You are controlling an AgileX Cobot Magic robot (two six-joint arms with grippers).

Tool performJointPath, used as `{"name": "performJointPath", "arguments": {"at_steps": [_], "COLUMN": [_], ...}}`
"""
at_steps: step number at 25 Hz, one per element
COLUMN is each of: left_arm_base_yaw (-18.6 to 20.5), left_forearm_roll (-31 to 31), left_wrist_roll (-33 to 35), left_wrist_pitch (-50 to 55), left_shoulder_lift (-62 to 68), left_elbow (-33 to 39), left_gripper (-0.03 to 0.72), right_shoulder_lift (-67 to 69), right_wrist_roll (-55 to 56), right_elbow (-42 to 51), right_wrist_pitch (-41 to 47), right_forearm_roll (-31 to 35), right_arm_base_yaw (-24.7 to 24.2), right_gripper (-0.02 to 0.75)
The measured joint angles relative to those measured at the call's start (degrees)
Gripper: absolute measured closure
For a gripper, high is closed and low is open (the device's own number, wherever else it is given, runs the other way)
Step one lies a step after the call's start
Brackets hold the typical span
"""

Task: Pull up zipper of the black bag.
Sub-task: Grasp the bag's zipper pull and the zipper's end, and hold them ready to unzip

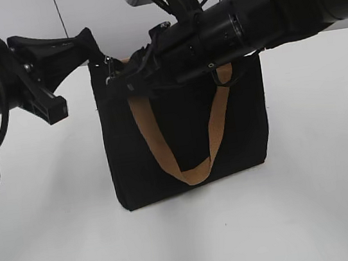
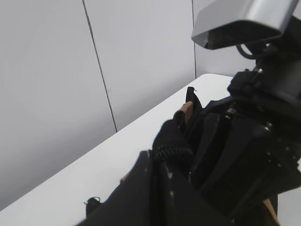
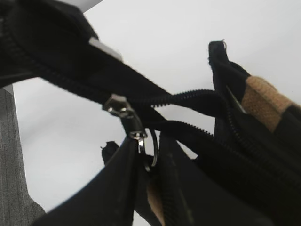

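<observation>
The black bag (image 1: 244, 120) stands upright on the white table, its tan handle (image 1: 193, 173) hanging down the front. My left gripper (image 1: 87, 42) is shut on the bag's top left corner; in the left wrist view (image 2: 157, 157) its fingertips pinch black zipper tape. My right gripper (image 1: 118, 80) reaches across from the right to the bag's top left. In the right wrist view the silver zipper slider (image 3: 117, 106) sits on the tape. Its ring-ended pull tab hangs between the right fingers (image 3: 148, 160), which are slightly apart. Past the slider the two zipper tapes part.
The white table (image 1: 314, 202) lies around the bag, with a pale wall (image 2: 56, 70) behind it. A small black piece of the bag sticks out at its end. The right arm (image 1: 260, 8) spans the top of the bag.
</observation>
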Motion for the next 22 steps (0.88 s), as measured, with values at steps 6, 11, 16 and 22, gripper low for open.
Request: {"name": "performJointPath", "arguments": {"at_steps": [6,11,16,22], "left_arm_base_yaw": [0.0,0.0,0.0,0.0], "left_forearm_roll": [0.0,0.0,0.0,0.0], "left_wrist_roll": [0.0,0.0,0.0,0.0], "left_wrist_pitch": [0.1,0.1,0.1,0.1], "left_shoulder_lift": [0.0,0.0,0.0,0.0], "left_elbow": [0.0,0.0,0.0,0.0], "left_gripper": [0.697,0.697,0.697,0.697], "right_shoulder_lift": [0.0,0.0,0.0,0.0], "right_wrist_roll": [2.1,3.3,5.8,7.4], "right_elbow": [0.0,0.0,0.0,0.0], "right_wrist_pitch": [0.1,0.1,0.1,0.1], "right_forearm_roll": [0.0,0.0,0.0,0.0], "right_arm_base_yaw": [0.0,0.0,0.0,0.0], "right_gripper": [0.596,0.596,0.596,0.596]}}
